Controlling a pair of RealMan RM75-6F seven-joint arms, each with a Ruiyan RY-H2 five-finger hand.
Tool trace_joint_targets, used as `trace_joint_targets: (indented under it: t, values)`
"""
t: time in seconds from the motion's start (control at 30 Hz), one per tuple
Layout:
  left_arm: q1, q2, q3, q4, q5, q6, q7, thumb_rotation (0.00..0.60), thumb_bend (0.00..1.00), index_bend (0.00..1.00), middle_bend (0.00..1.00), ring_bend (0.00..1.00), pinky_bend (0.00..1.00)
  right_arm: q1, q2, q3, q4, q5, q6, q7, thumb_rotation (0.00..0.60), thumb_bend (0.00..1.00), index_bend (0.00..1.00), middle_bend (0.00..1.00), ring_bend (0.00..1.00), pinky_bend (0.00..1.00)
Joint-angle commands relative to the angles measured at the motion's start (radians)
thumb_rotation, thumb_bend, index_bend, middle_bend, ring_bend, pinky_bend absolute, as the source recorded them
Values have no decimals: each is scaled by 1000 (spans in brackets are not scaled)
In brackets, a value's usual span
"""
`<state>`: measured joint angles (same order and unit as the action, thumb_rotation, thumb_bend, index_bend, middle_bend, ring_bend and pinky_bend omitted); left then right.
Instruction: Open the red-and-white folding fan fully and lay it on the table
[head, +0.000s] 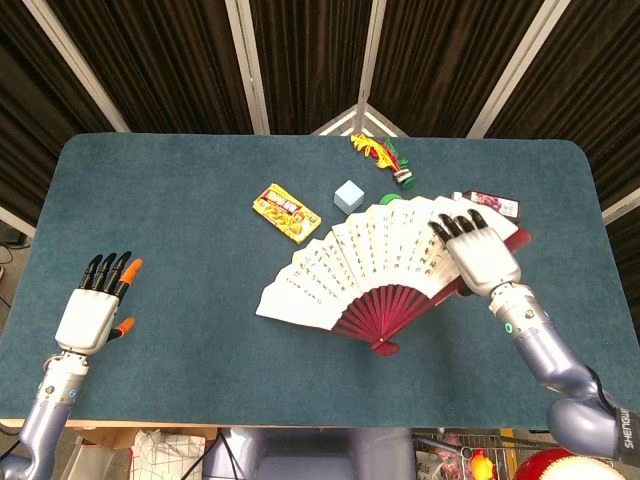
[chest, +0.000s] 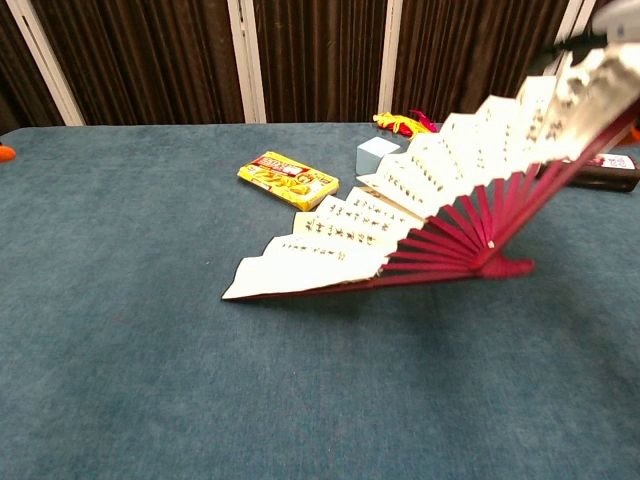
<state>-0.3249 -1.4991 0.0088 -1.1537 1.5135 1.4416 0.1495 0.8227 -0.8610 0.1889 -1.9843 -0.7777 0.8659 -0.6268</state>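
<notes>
Table (head: 200, 180) teal felt, rounded corners; dark curtains with white struts behind | fan (head: 370, 262) spread, left tip on felt, right side tilted up | right hand (head: 478, 255) gripping fan's right edge | left hand (head: 92, 310) over near-left corner, fingers apart, holding nothing | yellow packet (head: 286, 212), pale cube (head: 348, 194) beside fan

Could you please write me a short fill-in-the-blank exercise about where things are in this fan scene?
1. The right robot hand holds the fan's ____ end, which is lifted off the table.
2. The left robot hand holds ____.
3. The small pale blue cube sits just to the ____ of the yellow packet in the head view.
4. The fan's ribs are ____ in colour.

Missing words: right; nothing; right; red
</notes>
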Motion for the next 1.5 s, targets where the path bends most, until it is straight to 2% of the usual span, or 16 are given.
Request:
trace_joint_targets:
  t: [0.03,0.2,0.33,0.47,0.67,0.87,0.93,1.07,1.17,1.3,1.43,1.5]
  values:
    - [1,-2,-1,2,-1,-7,-10,600,233,28,0,0,0,47,55,37,-62,50,63,-61,600,292,84,80,118,61]
    - [5,1,7,-20,37,24,-3,600,233,30,0,0,0,87,69,25,-57,62,146,-198,600,293,83,80,118,61]
    - [12,8,14,-42,53,35,12,600,234,31,0,0,0,99,46,12,-35,17,216,-276,600,292,83,80,118,61]
    - [19,16,15,-65,63,45,23,600,234,32,0,0,0,94,18,6,-6,-31,257,-288,600,292,83,80,118,61]
    - [23,19,23,-86,82,48,49,600,233,32,0,0,0,88,8,6,29,-25,265,-277,600,292,83,77,118,61]
    - [26,16,18,-89,82,39,64,600,233,32,0,0,0,80,11,-5,57,-20,312,-328,600,292,83,76,118,61]
    - [29,18,14,-90,80,41,60,600,233,31,0,0,0,61,-3,17,33,3,321,-252,600,292,83,76,118,61]
    - [43,42,-7,-116,69,70,46,600,234,31,0,0,0,-3,-12,80,-57,17,291,29,600,292,84,76,118,61]
    - [67,87,-13,-180,49,88,55,600,234,26,0,0,0,-83,-16,90,-97,-100,292,242,600,292,89,76,118,61]
    - [112,161,-6,-304,6,97,109,600,234,19,0,0,0,-218,-72,14,-70,-377,407,398,600,292,91,76,118,61]
    - [143,203,0,-379,-37,99,127,600,234,15,0,0,0,-319,-133,-61,-38,-522,508,497,600,292,90,76,133,61]
    - [164,247,9,-454,-80,82,155,600,234,14,0,0,0,-407,-202,-136,59,-643,602,555,600,292,91,76,138,61]
